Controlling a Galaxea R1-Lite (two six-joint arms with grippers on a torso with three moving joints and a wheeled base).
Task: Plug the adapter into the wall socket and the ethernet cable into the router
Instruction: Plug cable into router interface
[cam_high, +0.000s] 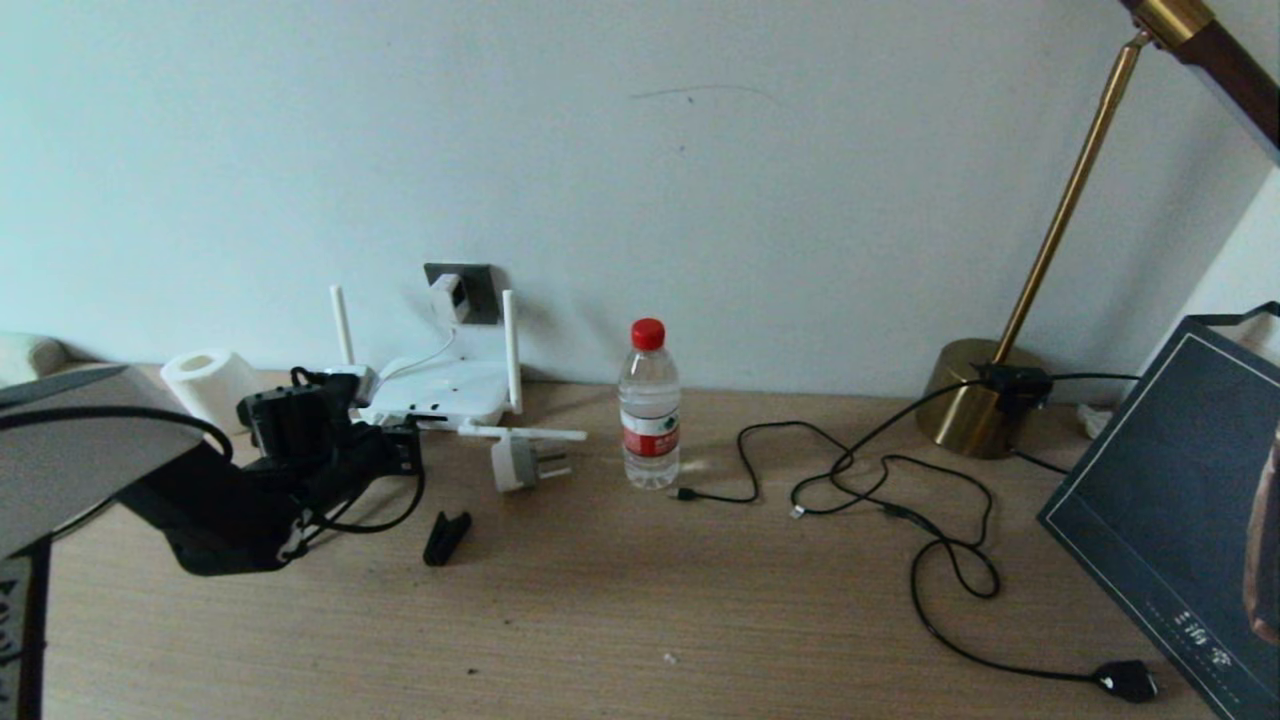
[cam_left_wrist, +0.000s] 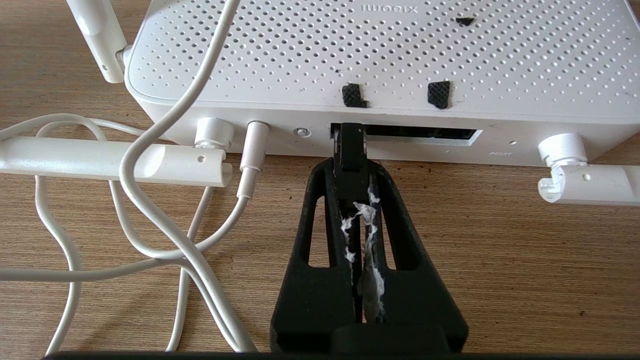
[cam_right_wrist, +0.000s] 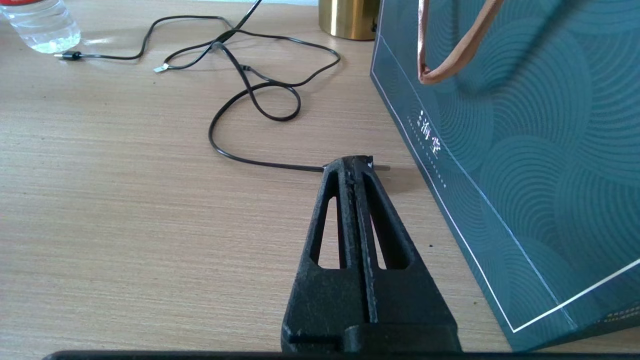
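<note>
The white router (cam_high: 445, 392) lies flat by the wall, its antennas partly folded down. Its port edge (cam_left_wrist: 425, 135) faces my left gripper (cam_left_wrist: 350, 167), which is shut on the ethernet cable's black connector (cam_left_wrist: 351, 147). The connector's tip sits in the leftmost dark port. In the head view the black cable (cam_high: 395, 520) loops beside the left gripper (cam_high: 400, 440). The white adapter (cam_high: 450, 297) sits in the dark wall socket (cam_high: 480, 283), and its white cord (cam_left_wrist: 165, 125) runs to the router. My right gripper (cam_right_wrist: 356, 165) is shut on nothing, low over the table.
A round grey-white plug (cam_high: 520, 465), a black clip (cam_high: 445, 538) and a water bottle (cam_high: 650, 405) stand near the router. Thin black cords (cam_high: 900, 490) sprawl to the right toward a brass lamp (cam_high: 975, 410). A teal bag (cam_right_wrist: 525, 150) stands next to the right gripper.
</note>
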